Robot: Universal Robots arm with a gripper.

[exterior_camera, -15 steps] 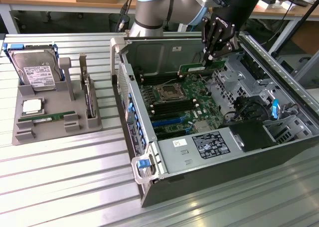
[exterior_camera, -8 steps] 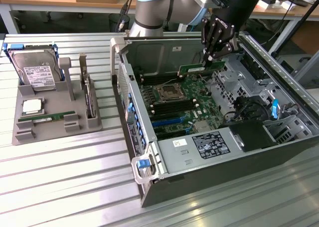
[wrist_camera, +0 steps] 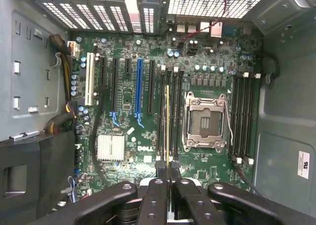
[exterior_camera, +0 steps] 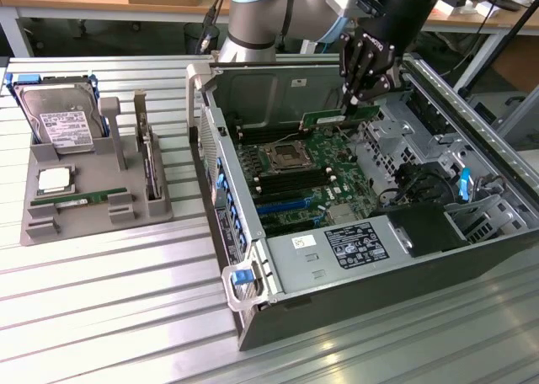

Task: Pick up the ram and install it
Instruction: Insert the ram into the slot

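gripper (exterior_camera: 360,100) clamped tight on the ram (exterior_camera: 324,120), stick edge-on over the long slots (wrist_camera: 177,111) just beside the processor socket (wrist_camera: 205,121), inside the open computer case (exterior_camera: 472,258).

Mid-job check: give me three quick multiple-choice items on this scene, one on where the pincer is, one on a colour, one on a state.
1. Where does the pincer hang?
A beside the case
B over the open case
C behind it

2. What colour is the ram?
A green
B blue
C red

3. What is the pincer's state?
A open
B shut on nothing
C shut on the ram

Key:
1 B, the exterior view shows it above the case's inside.
2 A, the stick under it shows green.
3 C, in the wrist view its fingers clamp the ram's edge.
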